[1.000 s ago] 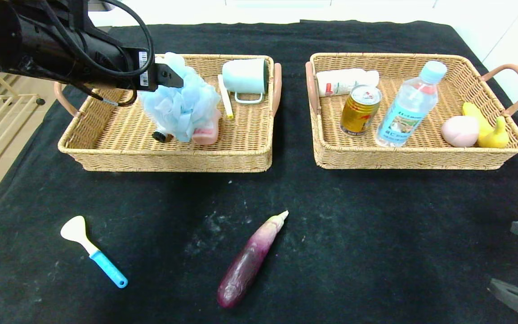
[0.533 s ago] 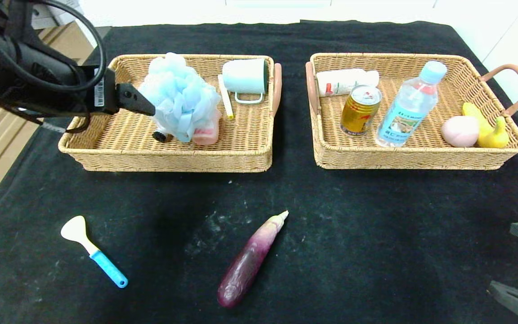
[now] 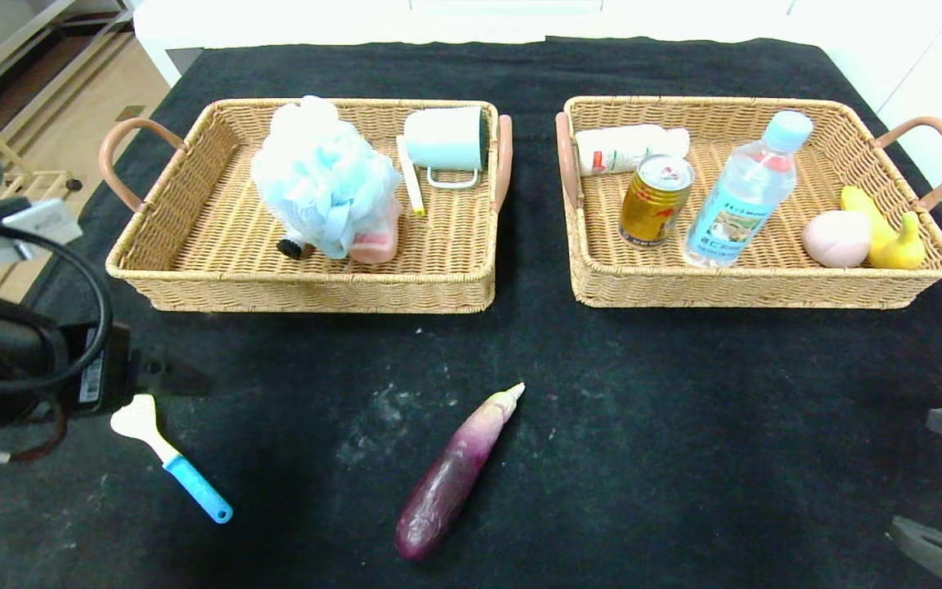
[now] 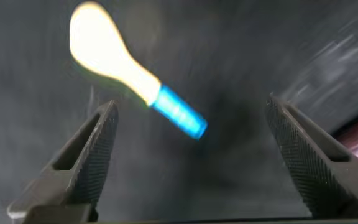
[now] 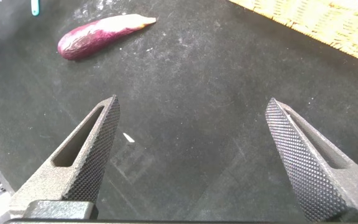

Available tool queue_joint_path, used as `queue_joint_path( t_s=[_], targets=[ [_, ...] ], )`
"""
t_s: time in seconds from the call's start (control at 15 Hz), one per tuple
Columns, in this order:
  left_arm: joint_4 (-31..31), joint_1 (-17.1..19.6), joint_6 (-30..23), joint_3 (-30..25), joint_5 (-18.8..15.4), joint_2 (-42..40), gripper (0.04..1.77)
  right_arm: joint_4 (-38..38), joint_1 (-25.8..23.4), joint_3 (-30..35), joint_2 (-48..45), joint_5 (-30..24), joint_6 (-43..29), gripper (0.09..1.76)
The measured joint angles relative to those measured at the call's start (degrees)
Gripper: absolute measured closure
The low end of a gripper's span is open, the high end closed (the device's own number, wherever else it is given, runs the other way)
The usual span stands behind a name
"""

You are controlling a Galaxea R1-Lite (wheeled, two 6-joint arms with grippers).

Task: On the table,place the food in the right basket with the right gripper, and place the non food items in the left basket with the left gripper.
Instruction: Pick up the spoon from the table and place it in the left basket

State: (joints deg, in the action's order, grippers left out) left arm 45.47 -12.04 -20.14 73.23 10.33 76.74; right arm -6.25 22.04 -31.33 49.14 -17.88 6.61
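- A black cloth [image 3: 602, 409], dusted with pale smudges, is spread over the table.
- Two woven wicker baskets with pink looped handles are set at the far side of the cloth: the left basket [image 3: 193, 245] and the right basket [image 3: 765, 286].
- In the left basket a frilly blue-and-white puff [image 3: 324, 176] is seen resting over a pink block [image 3: 377, 241]; beyond these a pale green mug [image 3: 445, 139] is laid on its side, with a thin cream stick [image 3: 410, 186] beside it.
- In the right basket a gold can [image 3: 655, 199] and a clear bottle [image 3: 745, 192] with a pale blue cap are stood upright; a white tube [image 3: 630, 147] is laid behind the can, and a round pink fruit [image 3: 836, 237] is set against a yellow banana [image 3: 884, 229].
- A glossy purple eggplant [image 3: 455, 474], long and tapered to a pale tip, is laid on the cloth in front of the baskets, between them.
- A spoon [image 3: 168, 454] with a cream paddle head and a ribbed blue handle is laid on the cloth in front of the left basket.
- The left gripper [image 4: 191, 162] is held spread wide just above the spoon, nothing between its textured fingers [image 4: 95, 155]; the spoon is seen between them but apart from both.
- The right gripper [image 5: 191, 162] is held wide and empty over bare cloth in front of the right basket, well apart from the eggplant [image 5: 101, 34].
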Motion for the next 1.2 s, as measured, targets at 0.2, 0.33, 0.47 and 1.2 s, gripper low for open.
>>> queue_joint_path(
  t_s=[0.2,0.33,0.47,1.2],
  targets=[
    [-0.6,0.8,-3.5,-9.3,-2.3,-4.1,0.10,0.0,0.0,0.0,0.0,0.0,0.0,0.14],
    [-5.6,1.3,-4.6,-14.9,-4.2,-5.7,0.10,0.1,0.1,0.1,0.0,0.0,0.0,0.14],
    [-14.0,1.8,-5.0,-19.8,-5.0,-6.2,0.10,0.1,0.1,0.1,0.0,0.0,0.0,0.14],
    [-17.2,3.7,-5.2,-22.6,-4.8,-0.7,0.09,0.0,0.1,0.5,0.4,0.0,0.1,0.14]
  ],
)
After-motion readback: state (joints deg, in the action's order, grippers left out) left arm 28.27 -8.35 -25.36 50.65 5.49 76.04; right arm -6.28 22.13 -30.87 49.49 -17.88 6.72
